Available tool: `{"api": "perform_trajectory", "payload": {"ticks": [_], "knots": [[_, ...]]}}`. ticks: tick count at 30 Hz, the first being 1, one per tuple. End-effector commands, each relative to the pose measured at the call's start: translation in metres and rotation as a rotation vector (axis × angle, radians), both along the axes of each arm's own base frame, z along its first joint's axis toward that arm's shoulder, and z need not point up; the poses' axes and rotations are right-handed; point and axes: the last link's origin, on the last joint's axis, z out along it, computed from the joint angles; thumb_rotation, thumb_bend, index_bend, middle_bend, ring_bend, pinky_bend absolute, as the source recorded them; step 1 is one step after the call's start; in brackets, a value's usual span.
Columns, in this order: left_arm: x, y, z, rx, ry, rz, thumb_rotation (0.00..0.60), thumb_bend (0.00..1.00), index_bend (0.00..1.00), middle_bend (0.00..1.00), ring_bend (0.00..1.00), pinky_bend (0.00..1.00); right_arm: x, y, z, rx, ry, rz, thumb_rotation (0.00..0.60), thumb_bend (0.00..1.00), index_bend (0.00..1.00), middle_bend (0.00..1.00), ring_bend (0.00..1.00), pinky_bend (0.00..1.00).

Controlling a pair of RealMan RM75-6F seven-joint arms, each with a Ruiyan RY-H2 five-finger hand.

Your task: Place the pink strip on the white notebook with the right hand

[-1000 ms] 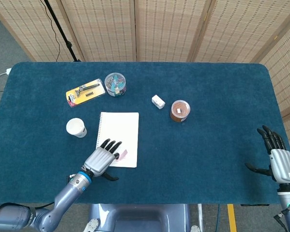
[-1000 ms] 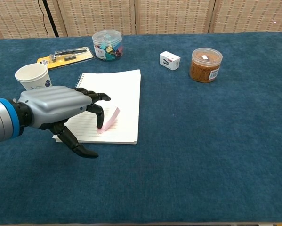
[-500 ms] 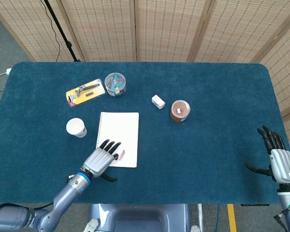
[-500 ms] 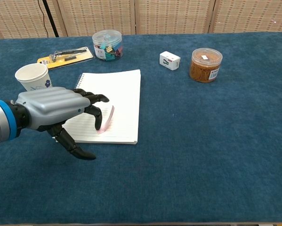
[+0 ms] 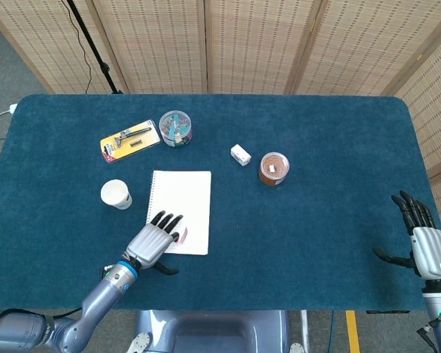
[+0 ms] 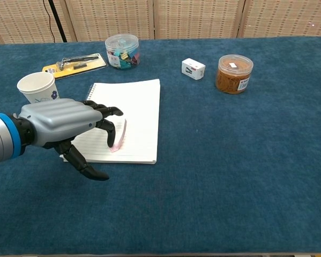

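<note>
The white spiral notebook (image 5: 183, 195) (image 6: 136, 99) lies left of the table's centre. The pink strip (image 6: 119, 136) (image 5: 184, 234) rests on its near right part, and it looks narrow, as if turned on edge. My left hand (image 6: 58, 126) (image 5: 154, 243) hovers over the notebook's near edge with fingers spread, thumb off to the side. One fingertip touches the strip's near end. My right hand (image 5: 424, 243) stays far from the notebook at the table's right edge, fingers apart and holding nothing. The chest view does not show it.
A paper cup (image 6: 38, 87) stands left of the notebook. Behind it are a yellow razor pack (image 6: 74, 62) and a clear tub of clips (image 6: 122, 51). A small white box (image 6: 193, 68) and an amber jar (image 6: 234, 74) sit at the back right.
The left hand has moved slightly to the left. The pink strip has turned under its fingertip and now looks narrower. The right hand has not moved.
</note>
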Motion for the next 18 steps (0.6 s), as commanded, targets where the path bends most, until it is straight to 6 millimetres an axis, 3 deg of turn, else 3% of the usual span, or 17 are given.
{"api": "perform_trajectory", "payload": {"ticks": [1,18], "knots": [[0.0007,-0.0007,-0.0001,-0.003,-0.001,-0.002,0.273,0.00,0.37,0.00,0.00,0.00,0.0000,0.0001,0.0001,0.000,0.000,0.000,0.600,0.00,0.01,0.00,0.00,0.00],[0.0011,-0.0016,-0.0020,-0.006,0.010,0.002,0.272,0.00,0.37,0.00,0.00,0.00,0.0004,0.0003,0.0009,0.000,-0.007,-0.001,0.600,0.00,0.01,0.00,0.00,0.00]]}}
